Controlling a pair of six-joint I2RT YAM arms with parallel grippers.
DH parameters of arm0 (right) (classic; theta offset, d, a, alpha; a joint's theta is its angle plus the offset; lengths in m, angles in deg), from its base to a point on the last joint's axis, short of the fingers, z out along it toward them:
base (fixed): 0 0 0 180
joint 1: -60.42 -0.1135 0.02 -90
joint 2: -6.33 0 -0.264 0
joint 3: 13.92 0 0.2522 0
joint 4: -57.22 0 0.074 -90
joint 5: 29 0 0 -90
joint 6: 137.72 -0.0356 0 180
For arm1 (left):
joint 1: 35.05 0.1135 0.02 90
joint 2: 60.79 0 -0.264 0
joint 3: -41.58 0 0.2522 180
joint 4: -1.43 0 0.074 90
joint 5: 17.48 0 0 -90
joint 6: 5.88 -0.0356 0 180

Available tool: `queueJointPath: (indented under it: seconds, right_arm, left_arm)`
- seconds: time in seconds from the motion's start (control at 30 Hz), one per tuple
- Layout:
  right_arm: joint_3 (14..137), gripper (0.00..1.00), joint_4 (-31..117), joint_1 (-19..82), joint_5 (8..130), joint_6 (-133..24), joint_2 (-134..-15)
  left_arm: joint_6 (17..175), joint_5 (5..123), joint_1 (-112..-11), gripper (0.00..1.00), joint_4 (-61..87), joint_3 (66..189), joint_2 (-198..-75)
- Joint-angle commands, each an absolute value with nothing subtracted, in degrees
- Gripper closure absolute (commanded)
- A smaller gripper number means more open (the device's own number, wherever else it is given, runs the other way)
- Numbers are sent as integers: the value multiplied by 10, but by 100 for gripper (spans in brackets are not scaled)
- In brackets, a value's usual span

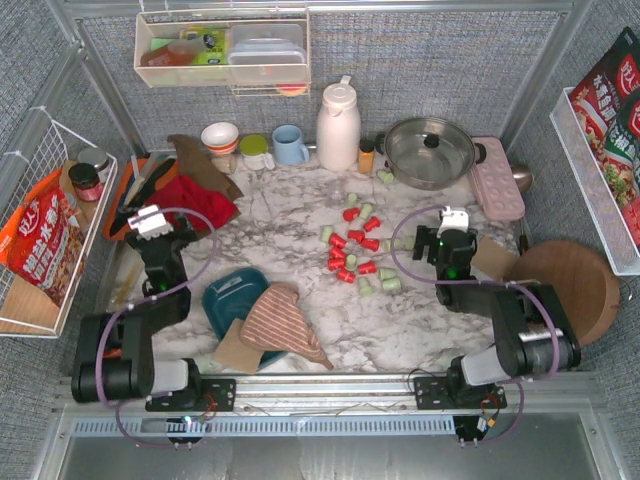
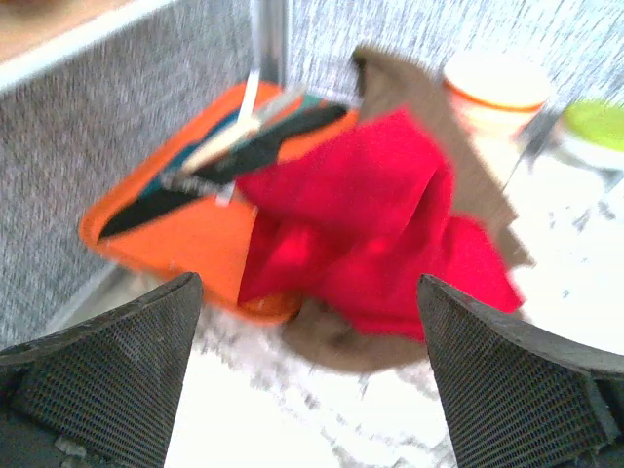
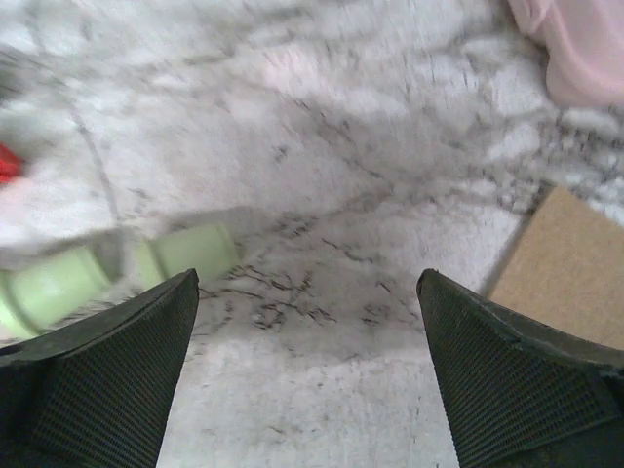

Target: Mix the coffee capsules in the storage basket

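Observation:
Red and mint-green coffee capsules (image 1: 356, 246) lie scattered on the marble table top (image 1: 290, 215) at its middle, none in the basket. The dark teal storage basket (image 1: 228, 293) sits near the front left, partly covered by a striped cloth (image 1: 288, 322). My left gripper (image 1: 150, 220) is open and empty, left of the basket, facing the orange tray. In the left wrist view it (image 2: 304, 285) frames a red cloth (image 2: 375, 214). My right gripper (image 1: 453, 220) is open and empty, right of the capsules. In the right wrist view it (image 3: 307, 278) hovers over bare marble, with two mint capsules (image 3: 185, 252) to its left.
An orange tray (image 1: 125, 205) with utensils, a red cloth (image 1: 195, 200) and a brown cloth lie at the far left. Bowl, cups, a white thermos (image 1: 338, 125), a steel pan (image 1: 430, 150) and a pink tray (image 1: 497, 178) line the back. A tan coaster (image 3: 570, 268) and a round wooden board (image 1: 565, 280) are at right.

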State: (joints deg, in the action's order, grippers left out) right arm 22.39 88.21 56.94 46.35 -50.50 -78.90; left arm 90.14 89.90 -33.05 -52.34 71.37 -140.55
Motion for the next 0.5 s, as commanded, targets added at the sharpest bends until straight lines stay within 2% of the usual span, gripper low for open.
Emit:
queueJointPath:
  seconds: [0.0, 0.07, 0.13, 0.33, 0.47]
  right_arm:
    - [249, 1, 797, 551, 413, -512, -706]
    - [299, 1, 635, 546, 395, -547, -665]
    - [335, 1, 550, 541, 391, -564, -643]
    - [386, 1, 427, 483, 393, -560, -593]
    - [400, 4, 383, 416, 408, -552, -544]
  left_arm:
    - [940, 889, -331, 1, -307, 784, -1311]
    - [956, 877, -331, 1, -223, 822, -1268]
    - [969, 868, -331, 1, -141, 861, -1234]
    - [1003, 887, -331, 1, 143, 1003, -1176]
    - [991, 833, -331, 1, 228, 1036, -1114]
